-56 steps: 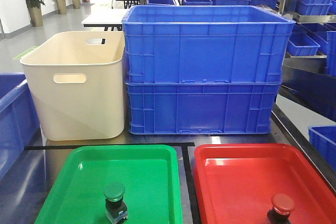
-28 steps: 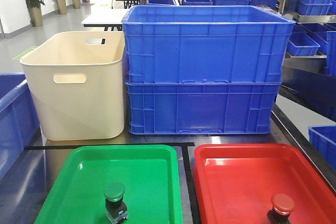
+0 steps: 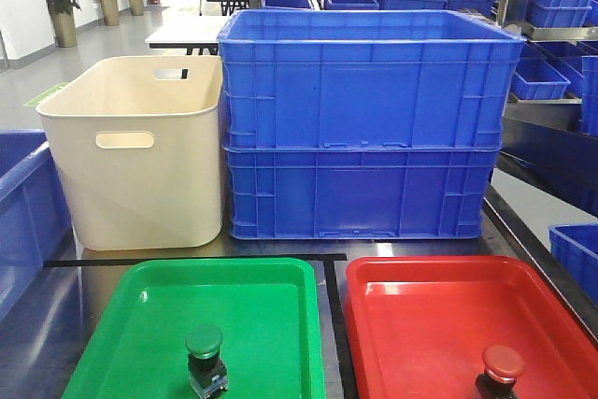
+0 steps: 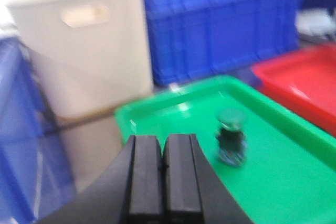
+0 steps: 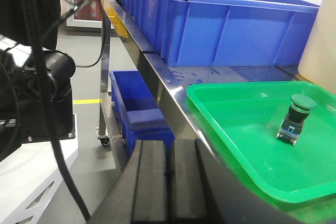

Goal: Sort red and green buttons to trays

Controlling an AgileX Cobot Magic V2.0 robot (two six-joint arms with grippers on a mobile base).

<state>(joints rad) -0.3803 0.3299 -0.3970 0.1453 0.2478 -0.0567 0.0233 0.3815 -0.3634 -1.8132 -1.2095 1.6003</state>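
green button (image 3: 204, 343), green tray (image 3: 140, 324), no legible writing

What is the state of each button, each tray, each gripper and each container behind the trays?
green button: upright, in the green tray
red button: in the red tray, base cut off by the frame
left gripper: jaws shut, holding nothing
right gripper: jaws shut, holding nothing
cream tub: upright, open-topped
blue crates: stacked, one on the other
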